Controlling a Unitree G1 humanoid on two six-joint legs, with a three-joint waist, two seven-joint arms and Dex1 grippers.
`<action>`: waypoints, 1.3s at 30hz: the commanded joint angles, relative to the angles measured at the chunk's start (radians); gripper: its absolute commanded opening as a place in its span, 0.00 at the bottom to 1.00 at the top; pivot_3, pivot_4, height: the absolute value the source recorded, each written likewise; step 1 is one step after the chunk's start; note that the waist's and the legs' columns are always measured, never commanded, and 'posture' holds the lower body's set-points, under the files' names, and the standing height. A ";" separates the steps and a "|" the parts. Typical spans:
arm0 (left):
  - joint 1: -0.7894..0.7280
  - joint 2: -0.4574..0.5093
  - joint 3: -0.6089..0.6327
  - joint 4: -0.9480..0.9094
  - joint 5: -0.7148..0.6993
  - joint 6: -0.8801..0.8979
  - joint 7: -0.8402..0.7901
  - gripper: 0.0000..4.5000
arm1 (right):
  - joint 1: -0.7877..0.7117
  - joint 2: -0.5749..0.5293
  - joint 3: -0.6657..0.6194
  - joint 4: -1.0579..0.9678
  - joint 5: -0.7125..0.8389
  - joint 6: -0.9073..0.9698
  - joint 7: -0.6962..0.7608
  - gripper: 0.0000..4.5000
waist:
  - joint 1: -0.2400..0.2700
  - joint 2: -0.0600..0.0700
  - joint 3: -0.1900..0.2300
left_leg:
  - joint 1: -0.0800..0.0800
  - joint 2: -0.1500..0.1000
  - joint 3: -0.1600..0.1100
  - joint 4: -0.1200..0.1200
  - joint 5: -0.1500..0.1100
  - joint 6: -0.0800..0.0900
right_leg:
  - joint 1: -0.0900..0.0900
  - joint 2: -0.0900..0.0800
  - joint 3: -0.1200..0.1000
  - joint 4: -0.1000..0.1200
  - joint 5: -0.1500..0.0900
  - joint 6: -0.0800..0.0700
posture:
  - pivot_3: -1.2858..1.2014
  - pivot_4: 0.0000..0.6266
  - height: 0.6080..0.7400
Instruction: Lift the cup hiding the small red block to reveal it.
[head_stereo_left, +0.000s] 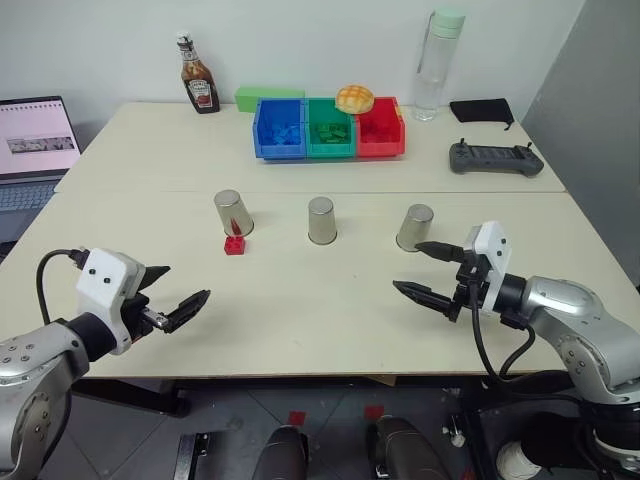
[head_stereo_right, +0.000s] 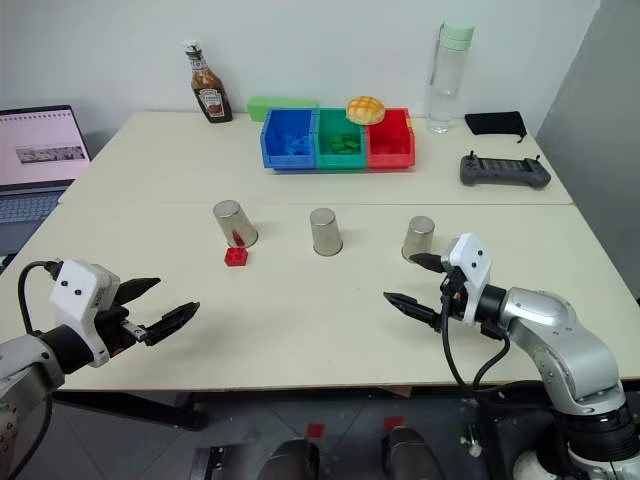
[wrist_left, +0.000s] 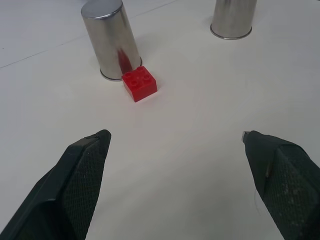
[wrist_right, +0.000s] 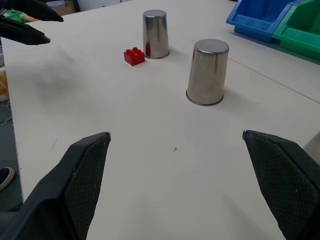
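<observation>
Both arms hover low over the table (head_stereo_left: 300, 310), left gripper (head_stereo_left: 172, 296) and right gripper (head_stereo_left: 428, 270) spread wide, empty; the red block (head_stereo_left: 234, 245) sits uncovered just beside the left cup (head_stereo_left: 232, 213).

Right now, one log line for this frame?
block: exposed, beside left cup | cups: three, inverted | left gripper: open, empty | right gripper: open, empty

Pale table (head_stereo_left: 300, 300): 3 upturned cups in a row – left cup (head_stereo_left: 232, 213), mid cup (head_stereo_left: 321, 220), right cup (head_stereo_left: 414, 227). Red block (head_stereo_left: 235, 245) touching left cup, front side. Back: ketchup (head_stereo_left: 198, 76), bins (head_stereo_left: 328, 128), bottle (head_stereo_left: 438, 64), controller (head_stereo_left: 495, 158), laptop (head_stereo_left: 35, 150).
</observation>
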 joint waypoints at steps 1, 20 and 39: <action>-0.016 0.014 0.025 -0.015 -0.016 -0.007 -0.012 0.99 | 0.006 -0.007 -0.025 -0.016 0.004 -0.021 0.008 1.00 | 0.000 0.000 0.000 | 0.000 0.000 0.000 0.000 0.000 0.000 | 0.000 0.000 0.000 0.000 0.000 0.000 | 0.52 0.24 1.00; -0.058 0.039 0.008 -0.001 -0.009 0.025 -0.010 0.99 | 0.033 -0.008 -0.060 -0.040 0.017 -0.017 -0.008 1.00 | 0.000 0.000 0.000 | 0.000 0.000 0.000 0.000 0.000 0.000 | 0.000 0.000 0.000 0.000 0.000 0.000 | 0.52 0.24 1.00; -0.011 0.037 0.010 -0.004 -0.005 0.011 -0.021 0.99 | 0.035 -0.001 -0.072 -0.065 0.026 -0.014 -0.019 1.00 | 0.000 0.000 0.000 | 0.000 0.000 0.000 0.000 0.000 0.000 | 0.000 0.000 0.000 0.000 0.000 0.000 | 0.52 0.24 1.00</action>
